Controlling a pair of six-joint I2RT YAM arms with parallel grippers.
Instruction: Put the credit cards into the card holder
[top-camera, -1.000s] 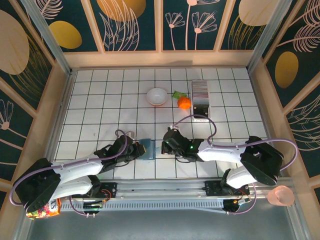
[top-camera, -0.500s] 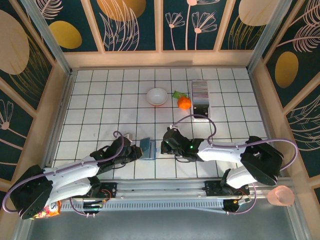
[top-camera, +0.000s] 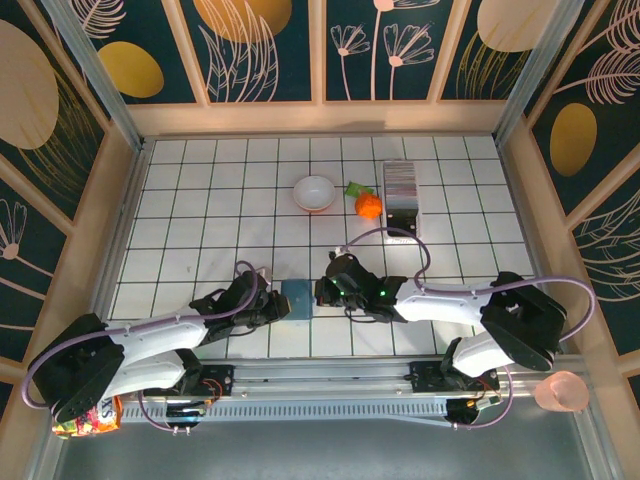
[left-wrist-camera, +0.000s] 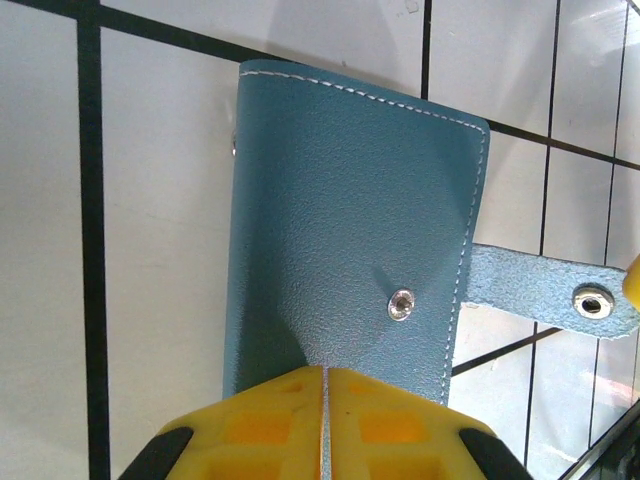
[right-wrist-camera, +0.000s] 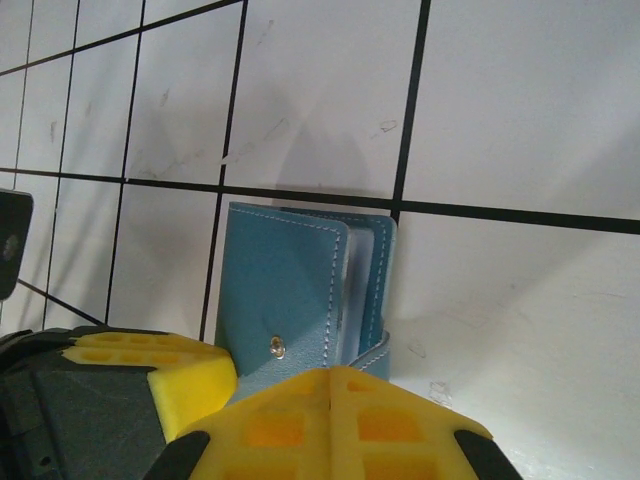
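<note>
The holder (top-camera: 297, 297) is lying on the tabletop (top-camera: 200, 210) between the clenched left claw (left-wrist-camera: 325, 375) and clenched right claw (right-wrist-camera: 331, 378), only the left tip meeting its edge; cards (top-camera: 401, 179) are standing stacked far right.

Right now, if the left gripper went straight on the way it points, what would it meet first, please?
The card holder: the left gripper seems to pinch its near edge.

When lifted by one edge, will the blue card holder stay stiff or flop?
The teal-blue stitched folding card holder probably flops: its covers gape apart in the right wrist view. Its loose snap strap would likely dangle. Probably light, being thin.
</note>
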